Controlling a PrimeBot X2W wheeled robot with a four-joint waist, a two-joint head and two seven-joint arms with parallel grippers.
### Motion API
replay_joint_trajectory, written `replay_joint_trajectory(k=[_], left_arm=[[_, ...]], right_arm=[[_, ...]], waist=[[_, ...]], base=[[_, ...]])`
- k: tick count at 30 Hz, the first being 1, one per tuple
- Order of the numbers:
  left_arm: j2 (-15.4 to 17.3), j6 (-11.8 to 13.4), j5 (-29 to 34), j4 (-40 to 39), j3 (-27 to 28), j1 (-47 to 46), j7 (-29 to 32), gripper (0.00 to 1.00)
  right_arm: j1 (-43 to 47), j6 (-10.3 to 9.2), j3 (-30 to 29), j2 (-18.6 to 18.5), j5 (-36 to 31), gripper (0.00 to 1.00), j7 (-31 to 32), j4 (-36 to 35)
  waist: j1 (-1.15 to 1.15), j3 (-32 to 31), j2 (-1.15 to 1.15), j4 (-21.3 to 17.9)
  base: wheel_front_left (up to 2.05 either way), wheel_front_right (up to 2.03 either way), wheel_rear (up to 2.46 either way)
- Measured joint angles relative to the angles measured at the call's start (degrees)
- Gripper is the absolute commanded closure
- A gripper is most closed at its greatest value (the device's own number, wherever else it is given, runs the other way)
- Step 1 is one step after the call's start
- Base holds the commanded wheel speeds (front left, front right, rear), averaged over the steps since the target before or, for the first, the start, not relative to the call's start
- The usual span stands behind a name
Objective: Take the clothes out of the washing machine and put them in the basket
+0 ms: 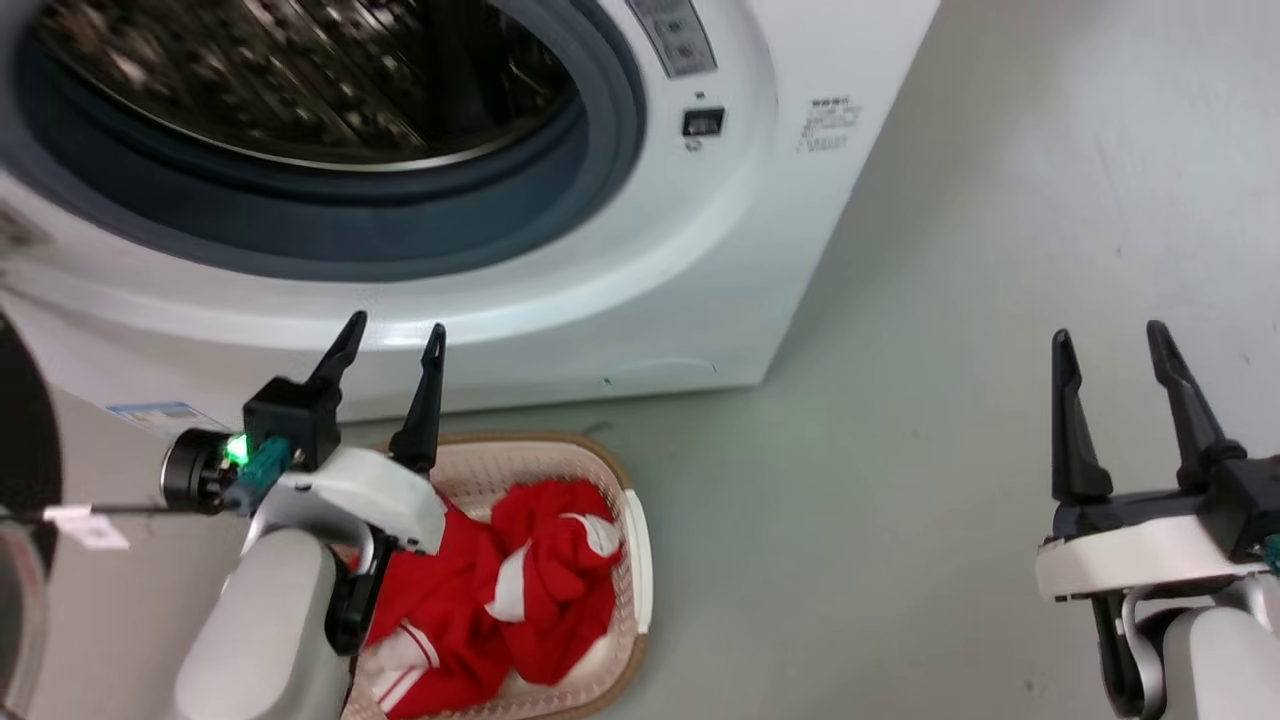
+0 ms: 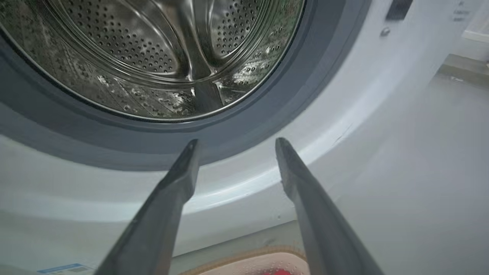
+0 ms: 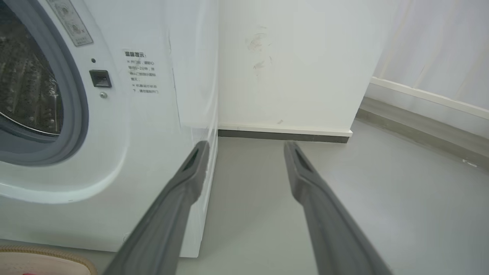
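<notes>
- The washing machine (image 1: pixel 640 260) stands open. The step in hand looks like a last check that nothing is left inside. From the left wrist, the part of the drum (image 2: pixel 145 57) that shows is bare perforated steel with no red on it, though its upper part is cut off by the frame. To do this well, look over the whole drum and the fold of the grey door ring (image 1: pixel 330 240), where a small garment could cling, before calling it empty
- The basket (image 1: pixel 545 441) sits on the floor (image 1: pixel 900 500), just in front of the washer's lower panel. Its near-left part is hidden by the left forearm (image 1: pixel 270 620)
- The clothes (image 1: pixel 530 590), bright red with white trim and stripes, lie heaped in the basket and fill most of it. They look like two pieces bunched together, but I cannot tell the count for sure. A striped edge lies low by the near rim; if it hangs over, it wants tucking in
- The left gripper (image 1: pixel 396 325) hovers above the basket's far-left rim, pointing at the door ring. Its fingers are spread wide with nothing between them
- The right gripper (image 1: pixel 1108 332) hangs well apart to the right over bare floor, its fingers parted too and holding nothing. Any move of the left arm should rise clear of the rim so the light basket is not tipped
</notes>
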Motion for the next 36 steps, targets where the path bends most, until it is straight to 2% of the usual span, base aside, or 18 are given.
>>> replay_joint_trajectory(k=[12,16,19,28,36], left_arm=[[-4.3,2.2,7.4,-18.9,8.4,16.1,0.0,0.00],[-5.6,2.7,9.3,-22.5,9.9,21.7,0.0,0.00],[-6.1,3.2,10.8,-23.5,10.1,23.9,0.0,0.00],[-8.0,6.9,15.4,-25.8,11.4,30.1,0.0,0.00],[-8.6,6.4,15.1,-25.7,12.1,31.7,0.0,0.00]], right_arm=[[8.1,0.00,0.2,0.0,-0.9,0.00,0.0,-1.5],[10.2,0.00,0.5,0.0,-1.1,0.00,0.0,-1.9],[11.1,0.00,0.6,0.0,-1.1,0.00,0.0,-2.2],[14.1,0.00,0.7,0.0,0.1,0.00,0.0,-3.0],[14.7,0.00,0.7,0.0,0.2,0.00,0.0,-2.8]], waist=[[-0.01,-12.6,0.00,5.8],[-0.01,-15.8,0.00,6.8],[-0.01,-17.1,0.00,7.0],[0.00,-19.4,0.00,6.4],[0.00,-19.8,0.00,6.4]], base=[[0.00,0.00,0.00],[0.00,0.00,0.00],[0.00,0.00,0.00],[0.00,0.00,0.00],[0.00,0.00,0.00]])
